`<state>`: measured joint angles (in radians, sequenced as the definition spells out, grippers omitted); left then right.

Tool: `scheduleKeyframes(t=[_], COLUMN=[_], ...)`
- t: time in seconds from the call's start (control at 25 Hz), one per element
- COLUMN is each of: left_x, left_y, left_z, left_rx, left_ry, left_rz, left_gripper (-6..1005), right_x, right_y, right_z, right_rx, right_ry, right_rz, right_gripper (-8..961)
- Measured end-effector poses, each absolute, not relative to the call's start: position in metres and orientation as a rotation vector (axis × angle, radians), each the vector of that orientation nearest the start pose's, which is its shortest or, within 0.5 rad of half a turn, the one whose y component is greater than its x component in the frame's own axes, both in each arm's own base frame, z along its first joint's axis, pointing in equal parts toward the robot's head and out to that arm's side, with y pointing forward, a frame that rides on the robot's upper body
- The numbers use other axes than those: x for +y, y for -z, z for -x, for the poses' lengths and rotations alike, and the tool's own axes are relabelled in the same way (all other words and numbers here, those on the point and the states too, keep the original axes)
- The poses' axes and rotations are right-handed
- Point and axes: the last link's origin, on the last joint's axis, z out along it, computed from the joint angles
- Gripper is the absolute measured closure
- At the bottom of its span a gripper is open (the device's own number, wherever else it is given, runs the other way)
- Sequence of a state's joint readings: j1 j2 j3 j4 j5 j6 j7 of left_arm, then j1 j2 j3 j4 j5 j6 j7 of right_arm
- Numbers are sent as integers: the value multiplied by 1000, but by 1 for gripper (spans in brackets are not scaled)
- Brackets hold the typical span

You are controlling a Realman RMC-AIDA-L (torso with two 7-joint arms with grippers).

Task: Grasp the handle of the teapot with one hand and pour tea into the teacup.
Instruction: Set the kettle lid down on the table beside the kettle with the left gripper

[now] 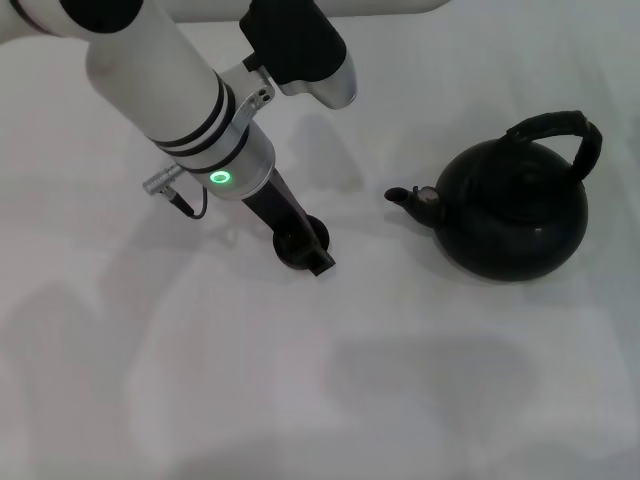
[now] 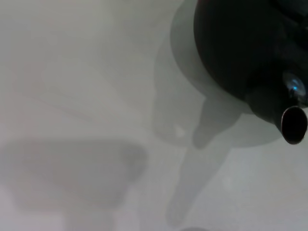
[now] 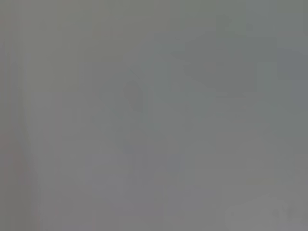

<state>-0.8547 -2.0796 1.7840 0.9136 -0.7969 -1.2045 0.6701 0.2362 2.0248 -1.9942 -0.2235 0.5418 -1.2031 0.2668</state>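
From the head camera we saw the left gripper (image 1: 303,248) down at the teacup (image 1: 297,238); couldn't tell its fingers. The teapot (image 1: 512,210) sat well right on the table (image 1: 420,380), handle (image 1: 556,128) untouched. Left wrist camera only showed its spout (image 2: 292,122) and part of its body.

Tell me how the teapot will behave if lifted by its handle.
The teapot looks round, so it probably swings under its arched handle. The handle's wrapped texture likely grips well. The glossy body looks slippery. Its spout sticks out one side, so expect some tilt.
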Motion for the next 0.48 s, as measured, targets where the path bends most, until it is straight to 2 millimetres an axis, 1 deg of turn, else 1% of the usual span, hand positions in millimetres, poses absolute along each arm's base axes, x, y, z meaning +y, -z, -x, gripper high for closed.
scheduleKeyframes(t=[0.48], left_x=[359], left_y=[110], left_z=[146], left_rx=[-513], left_ry=[-622], left_rz=[2858], left_gripper=[222], right_x=[282], right_y=[-21], right_z=[-377], right_rx=[631], right_ry=[-701], right_rz=[1481], right_gripper=[85])
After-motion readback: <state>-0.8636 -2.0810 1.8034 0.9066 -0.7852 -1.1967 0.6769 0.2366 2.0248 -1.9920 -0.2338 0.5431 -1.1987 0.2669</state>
